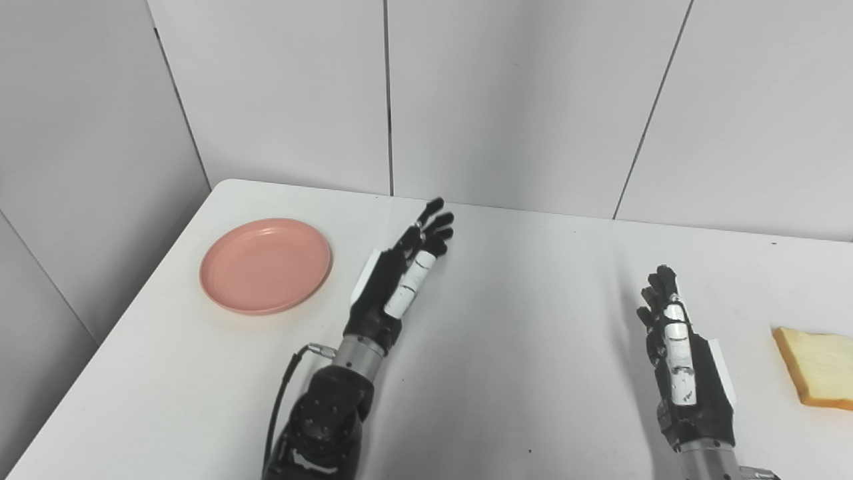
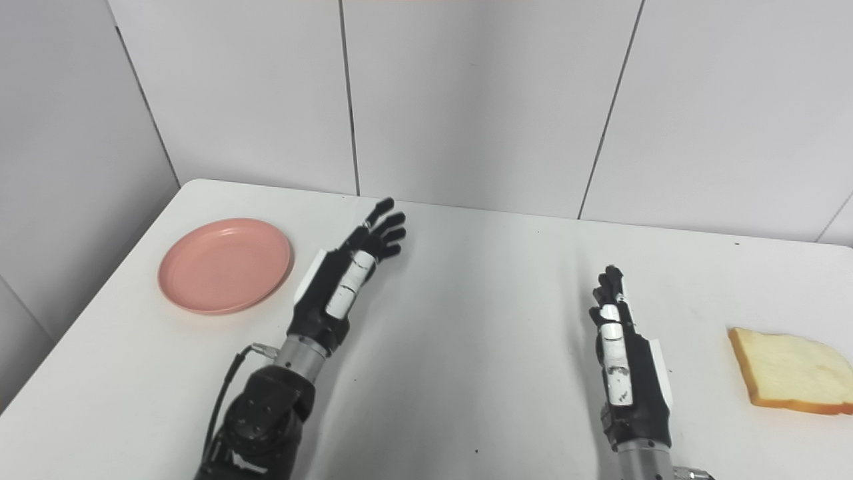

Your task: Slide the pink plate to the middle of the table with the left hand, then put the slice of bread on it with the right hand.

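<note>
Left eye view: pink plate (image 1: pixel 265 265) at far left of counter (image 1: pixel 520 280), not yet slid to middle. Left robot hand (image 1: pixel 400 280) just right of plate, fingers spread, holding nothing, no contact (judging task barely started).

Right eye view: slice of bread (image 2: pixel 793 371) well right of plate, at counter's right edge. Right robot hand (image 2: pixel 623 360) between plate and bread, open, empty, waiting. Both steps left.

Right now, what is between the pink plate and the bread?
Between the pink plate and the slice of bread are both open hands, left hand and right hand, over bare table, seen in both views.
</note>
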Robot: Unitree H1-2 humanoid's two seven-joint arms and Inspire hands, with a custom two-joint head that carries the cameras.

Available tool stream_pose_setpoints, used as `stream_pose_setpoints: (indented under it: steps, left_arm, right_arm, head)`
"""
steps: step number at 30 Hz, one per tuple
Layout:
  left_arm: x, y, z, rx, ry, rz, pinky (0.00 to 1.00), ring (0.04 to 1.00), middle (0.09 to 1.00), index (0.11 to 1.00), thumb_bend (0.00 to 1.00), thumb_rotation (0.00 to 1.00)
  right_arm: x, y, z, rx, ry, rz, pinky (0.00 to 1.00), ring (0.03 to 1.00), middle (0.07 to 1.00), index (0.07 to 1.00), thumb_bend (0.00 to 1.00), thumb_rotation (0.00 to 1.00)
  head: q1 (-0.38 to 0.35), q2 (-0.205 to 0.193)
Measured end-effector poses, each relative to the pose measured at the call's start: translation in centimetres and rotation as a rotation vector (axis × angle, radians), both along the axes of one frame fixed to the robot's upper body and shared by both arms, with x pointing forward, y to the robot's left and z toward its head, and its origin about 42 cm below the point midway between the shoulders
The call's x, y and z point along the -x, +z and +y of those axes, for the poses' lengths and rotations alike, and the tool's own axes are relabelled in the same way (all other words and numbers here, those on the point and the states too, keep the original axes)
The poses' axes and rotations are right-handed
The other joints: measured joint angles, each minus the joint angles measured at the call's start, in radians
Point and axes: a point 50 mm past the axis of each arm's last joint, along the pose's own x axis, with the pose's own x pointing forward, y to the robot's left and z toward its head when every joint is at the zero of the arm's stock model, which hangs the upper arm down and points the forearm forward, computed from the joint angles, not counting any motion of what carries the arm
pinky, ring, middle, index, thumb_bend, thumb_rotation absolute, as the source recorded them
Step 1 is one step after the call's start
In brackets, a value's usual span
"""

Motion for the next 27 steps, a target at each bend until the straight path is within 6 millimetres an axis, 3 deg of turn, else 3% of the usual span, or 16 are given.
stream_pose_setpoints:
  steps: [3, 12, 18, 23, 27]
  left_arm:
    - [0.5, 1.6, 1.4, 0.006, -0.027, 0.008, 0.98, 0.914, 0.935, 0.935, 0.83, 0.88]
    - [0.0, 4.8, 6.9, 0.012, 0.01, -0.052, 0.94, 0.909, 0.918, 0.921, 0.82, 0.87]
    - [-0.4, 6.9, 9.2, 0.028, 0.061, -0.108, 0.94, 0.926, 0.937, 0.937, 0.8, 0.87]
    - [-1.1, 9.3, 11.9, 0.063, 0.166, -0.168, 0.88, 0.906, 0.914, 0.92, 0.82, 0.86]
    - [-1.3, 9.4, 13.9, 0.107, 0.272, -0.17, 0.88, 0.9, 0.903, 0.908, 0.83, 0.86]
  right_arm:
    - [0.0, 0.0, 0.0, -0.002, 0.0, 0.0, 1.0, 1.0, 1.0, 1.0, 0.28, 1.0]
    - [0.0, 0.0, -0.2, -0.019, 0.003, 0.0, 1.0, 1.0, 1.0, 1.0, 0.28, 1.0]
    - [0.0, 0.0, -0.2, -0.02, 0.011, 0.0, 1.0, 1.0, 1.0, 1.0, 0.26, 1.0]
    - [0.1, 0.1, -0.2, -0.022, 0.015, -0.004, 1.0, 1.0, 1.0, 1.0, 0.24, 1.0]
    - [0.2, 0.1, -0.2, -0.014, 0.015, -0.005, 1.0, 1.0, 1.0, 1.0, 0.22, 1.0]
  head:
    - [-0.002, -0.008]
    - [0.012, -0.017]
    - [0.025, -0.021]
    - [0.032, -0.023]
    - [0.034, -0.021]
